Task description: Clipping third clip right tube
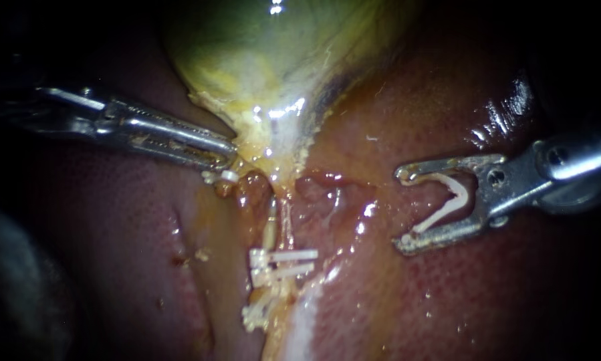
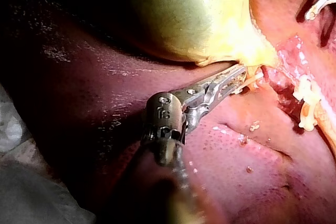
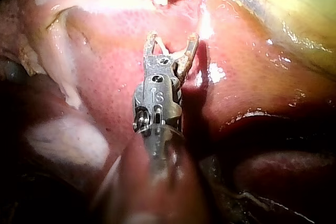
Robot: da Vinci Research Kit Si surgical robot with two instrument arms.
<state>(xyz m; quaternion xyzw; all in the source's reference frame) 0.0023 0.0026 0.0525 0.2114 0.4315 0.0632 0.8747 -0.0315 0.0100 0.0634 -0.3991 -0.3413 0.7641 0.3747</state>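
White plastic is showing between the jaws of our right instrument (image 1: pixel 402 210). We are carrying an open clip (image 1: pixel 462 195) there, its two legs lying against the two jaws, which are standing wide apart around it. The jaws are pointing left and hanging over the liver (image 1: pixel 447 301), well to the right of the tubes and touching none of them.

Two thin strands are running side by side from the gallbladder (image 1: pixel 260 60) towards the near side. The right tube (image 1: pixel 288 217) is lying bare between the gallbladder's neck and two closed clips (image 1: pixel 288 256), which are crossing the strands one just nearer than the other. Another white clip (image 1: pixel 255 314) is sitting nearer again, a little to the left.

Left of the tubes, our left instrument (image 1: pixel 221 157) is coming in with its jaws narrow, pinching the yellow edge of the gallbladder's neck. A small white piece (image 1: pixel 228 176) is lying just beside those jaws on their near side. Wet red liver is surrounding all of this, and the green-yellow gallbladder is filling the far middle.
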